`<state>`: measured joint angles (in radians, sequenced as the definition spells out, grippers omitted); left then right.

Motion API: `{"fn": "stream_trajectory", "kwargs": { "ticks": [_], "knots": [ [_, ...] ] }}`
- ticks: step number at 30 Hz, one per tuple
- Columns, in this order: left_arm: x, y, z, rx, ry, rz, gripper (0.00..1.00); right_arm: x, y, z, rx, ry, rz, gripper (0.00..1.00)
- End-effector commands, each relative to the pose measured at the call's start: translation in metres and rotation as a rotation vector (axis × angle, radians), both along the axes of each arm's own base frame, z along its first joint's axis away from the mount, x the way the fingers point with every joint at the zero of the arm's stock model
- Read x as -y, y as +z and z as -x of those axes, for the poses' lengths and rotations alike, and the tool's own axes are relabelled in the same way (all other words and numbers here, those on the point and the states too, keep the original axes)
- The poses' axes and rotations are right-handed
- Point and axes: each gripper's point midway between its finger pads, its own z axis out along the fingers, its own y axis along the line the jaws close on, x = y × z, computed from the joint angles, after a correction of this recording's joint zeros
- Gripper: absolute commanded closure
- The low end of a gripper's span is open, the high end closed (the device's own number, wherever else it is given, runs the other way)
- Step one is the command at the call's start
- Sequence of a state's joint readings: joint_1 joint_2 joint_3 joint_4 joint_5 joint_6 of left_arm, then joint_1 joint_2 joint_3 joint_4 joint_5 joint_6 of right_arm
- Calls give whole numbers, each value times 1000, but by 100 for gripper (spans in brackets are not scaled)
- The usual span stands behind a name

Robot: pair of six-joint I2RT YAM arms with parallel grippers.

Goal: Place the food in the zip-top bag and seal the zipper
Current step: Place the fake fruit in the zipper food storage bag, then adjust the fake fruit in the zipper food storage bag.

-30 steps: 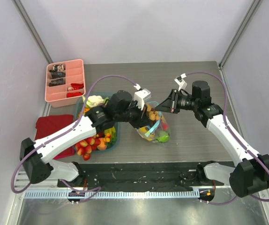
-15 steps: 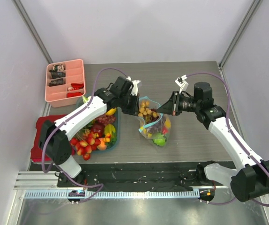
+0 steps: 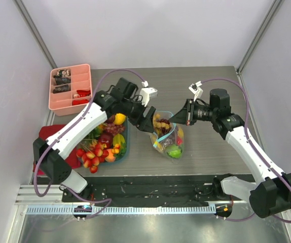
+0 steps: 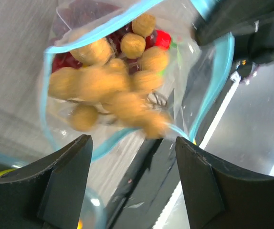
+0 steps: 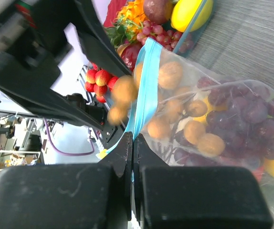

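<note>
Right gripper (image 5: 132, 139) pinches the zipper (image 5: 144, 90) of the limp, slippery bag (image 5: 232, 95), probably best held at that stiffer strip, while left gripper (image 4: 133, 143) gapes above light nuts (image 4: 113, 90).

A pink divided tray (image 3: 67, 105) is sitting at the far left corner of the grey table (image 3: 211, 83), small dark and red bits lying in its compartments. A dark red cloth (image 3: 51, 134) is lying by the left edge, with a teal-tinted bin (image 3: 126, 146) standing just beside it.

Each arm (image 3: 248, 148) has white links (image 3: 79, 132), black joints (image 3: 218, 99) and a looping purple cable (image 3: 220, 79).
</note>
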<state>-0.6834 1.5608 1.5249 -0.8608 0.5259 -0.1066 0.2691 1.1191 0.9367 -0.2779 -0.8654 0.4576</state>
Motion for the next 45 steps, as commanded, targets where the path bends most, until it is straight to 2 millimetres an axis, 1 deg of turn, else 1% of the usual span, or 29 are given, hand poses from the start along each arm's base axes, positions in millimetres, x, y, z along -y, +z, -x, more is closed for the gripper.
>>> {"fn": "stream_trajectory", "kwargs": {
  "ticks": [1, 3, 5, 6, 7, 8, 10, 11, 12, 13, 15, 16, 17, 18, 22, 24, 27, 31, 32, 33, 35, 36, 38, 39, 40, 41, 43, 44, 45],
  "knots": [
    [-18, 32, 19, 197, -280, 61, 27, -7, 30, 2, 124, 71, -50, 99],
    [-23, 30, 14, 253, -303, 34, 27, -9, 30, 4, 118, 88, -59, 99],
    [-25, 31, 21, 351, -436, 54, 28, -9, 32, 4, 122, 95, -66, 99],
    [-24, 33, 21, 397, -467, 68, 28, -10, 31, 3, 123, 97, -67, 99],
    [-27, 28, 26, 438, -487, 70, 29, -10, 31, 4, 123, 98, -67, 99],
    [-22, 32, 17, 541, -512, 84, 29, -10, 31, 3, 121, 97, -67, 99],
    [-20, 21, 25, 610, -583, 71, 33, -9, 31, 3, 121, 98, -67, 99],
    [-20, 24, 27, 695, -639, 70, 35, -10, 31, 4, 121, 101, -68, 99],
    [-13, 25, 30, 742, -667, 82, 39, -10, 30, 4, 119, 102, -67, 99],
    [-13, 16, 35, 750, -692, 76, 41, -10, 31, 5, 120, 105, -67, 99],
    [-6, 22, 36, 840, -714, 95, 46, -10, 30, 5, 120, 105, -66, 99],
    [-1, 22, 43, 862, -737, 107, 46, -10, 29, 5, 118, 108, -66, 99],
    [-1, 18, 43, 880, -735, 94, 47, -10, 29, 5, 117, 110, -66, 99],
    [4, 22, 39, 921, -730, 106, 48, -10, 30, 6, 120, 110, -67, 99],
    [12, 15, 36, 937, -750, 80, 49, -10, 29, 6, 115, 116, -70, 99],
    [16, 8, 29, 928, -745, 49, 49, -11, 30, 7, 116, 119, -72, 99],
    [18, -2, 25, 904, -750, 26, 44, -11, 30, 8, 118, 122, -73, 99],
    [11, -23, 37, 837, -817, -3, 46, -10, 31, 9, 126, 122, -72, 99],
    [8, -29, 40, 817, -832, -17, 48, -10, 31, 10, 123, 123, -71, 99],
    [8, -31, 43, 812, -840, -26, 54, -10, 31, 10, 125, 125, -72, 99],
    [4, -37, 43, 797, -843, -62, 59, -10, 29, 10, 124, 124, -70, 99],
    [3, -37, 44, 791, -847, -67, 68, -10, 28, 10, 118, 124, -69, 99],
    [3, -26, 43, 800, -836, -67, 81, -10, 28, 10, 120, 122, -69, 99],
    [1, -19, 45, 793, -830, -71, 94, -10, 27, 9, 122, 121, -65, 99],
    [2, -10, 47, 796, -820, -64, 100, -10, 27, 9, 121, 120, -63, 99],
    [6, 16, 47, 819, -794, -34, 100, -10, 27, 8, 124, 117, -60, 99],
    [1, 30, 67, 761, -839, -21, 100, -10, 29, 5, 133, 106, -55, 99],
    [7, 64, 71, 804, -840, 23, 100, -12, 32, 4, 141, 111, -56, 99],
    [9, 68, 76, 767, -841, 23, 100, -14, 34, 3, 146, 117, -57, 99]
  ]
}}
